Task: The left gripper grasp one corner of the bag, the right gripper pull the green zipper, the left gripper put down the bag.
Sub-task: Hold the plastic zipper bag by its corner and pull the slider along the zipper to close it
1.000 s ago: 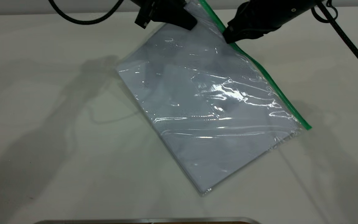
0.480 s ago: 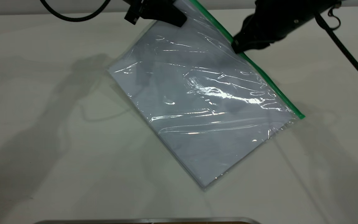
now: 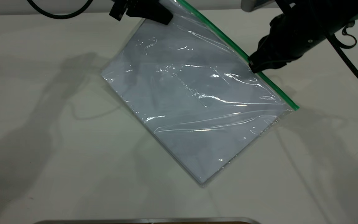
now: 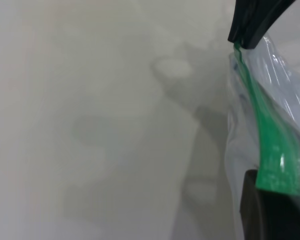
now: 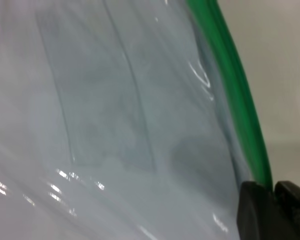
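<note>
The clear bag (image 3: 194,102) with white sheets inside hangs tilted, its low corner on the table. The green zipper (image 3: 225,39) runs along its upper right edge. My left gripper (image 3: 163,17) is shut on the bag's top corner at the upper edge of the exterior view; the left wrist view shows the green strip (image 4: 270,150) ending between its fingers. My right gripper (image 3: 255,67) is shut on the green zipper about two thirds of the way down the strip; the right wrist view shows the strip (image 5: 235,95) running into its closed fingertips (image 5: 255,210).
The white table (image 3: 42,140) surrounds the bag. A grey metal edge (image 3: 148,220) lies along the near border. Black cables (image 3: 356,70) hang from both arms at the far side.
My right gripper has slid down and to the right along the green zipper. My left gripper has drawn the bag's top corner up and to the left; the bag has shifted left.
</note>
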Tool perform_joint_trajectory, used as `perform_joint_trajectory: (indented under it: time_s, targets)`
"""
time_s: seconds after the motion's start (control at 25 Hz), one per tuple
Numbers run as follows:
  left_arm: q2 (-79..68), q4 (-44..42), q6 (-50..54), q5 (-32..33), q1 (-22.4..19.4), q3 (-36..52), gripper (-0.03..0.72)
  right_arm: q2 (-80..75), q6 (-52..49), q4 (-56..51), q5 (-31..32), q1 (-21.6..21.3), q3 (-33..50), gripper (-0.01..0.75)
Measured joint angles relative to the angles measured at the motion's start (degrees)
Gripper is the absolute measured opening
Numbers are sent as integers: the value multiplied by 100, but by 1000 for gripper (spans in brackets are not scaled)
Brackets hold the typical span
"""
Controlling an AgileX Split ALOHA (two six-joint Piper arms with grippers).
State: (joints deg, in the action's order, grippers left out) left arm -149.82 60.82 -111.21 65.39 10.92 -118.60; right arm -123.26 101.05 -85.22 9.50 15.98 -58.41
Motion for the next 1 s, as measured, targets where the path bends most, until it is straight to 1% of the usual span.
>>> perform_joint_trajectory:
  time_s: [0.28,0.52,0.84,1.0]
  targets:
    - [0,-194,61,5,-39,0,53,0,-7,-6,-324,0,423,35]
    - [0,-445,72,11,-45,0,53,0,-64,-27,-455,0,722,35]
    - [0,-796,145,-20,-50,0,53,0,-114,-45,-751,-6,1021,35]
    - [0,-829,156,-25,-50,0,53,0,-114,-45,-775,-6,1067,38]
